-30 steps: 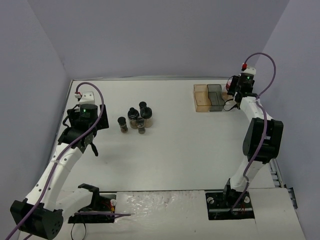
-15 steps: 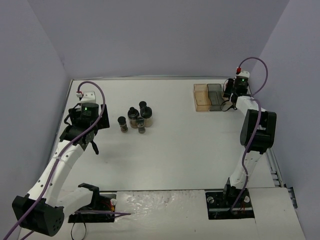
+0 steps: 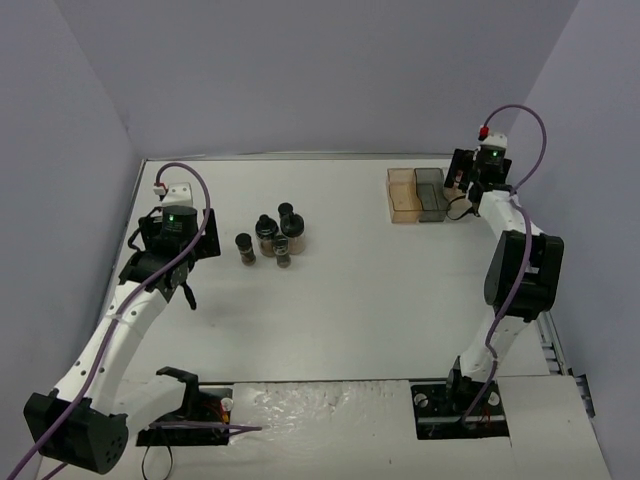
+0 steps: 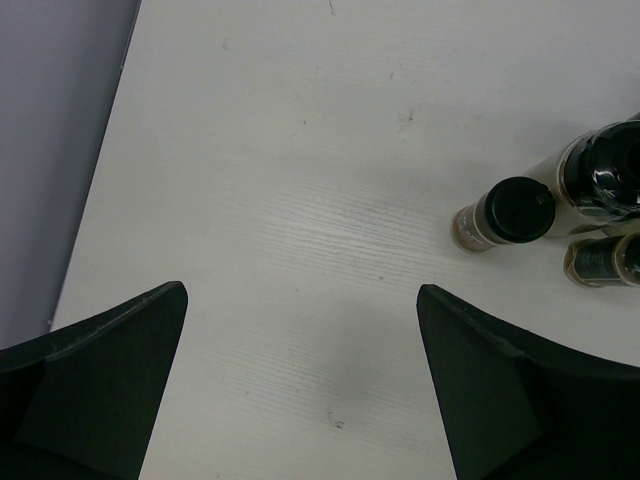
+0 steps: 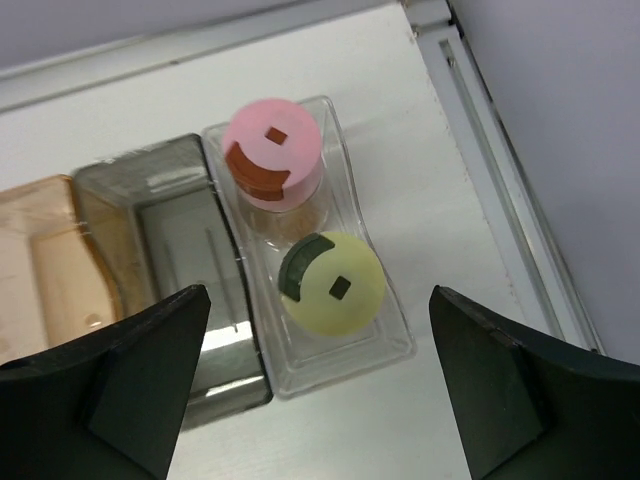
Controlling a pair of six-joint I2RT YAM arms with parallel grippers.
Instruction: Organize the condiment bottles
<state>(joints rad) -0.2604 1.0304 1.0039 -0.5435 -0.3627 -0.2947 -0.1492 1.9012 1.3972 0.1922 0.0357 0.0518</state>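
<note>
Jaws on our right arm have just sprung wide and grip nothing. Under them the yellow jar stands free in the clear bay, just beside the pink jar. We judge that a release, so two jars are stowed. Jaws on our left arm hang fully open and empty over the worktop, near the black-capped jars. We count seven jars: two in the tray and five black-capped ones clustered on the worktop, well apart from it. The tray has three bays: amber, grey and clear.
</note>
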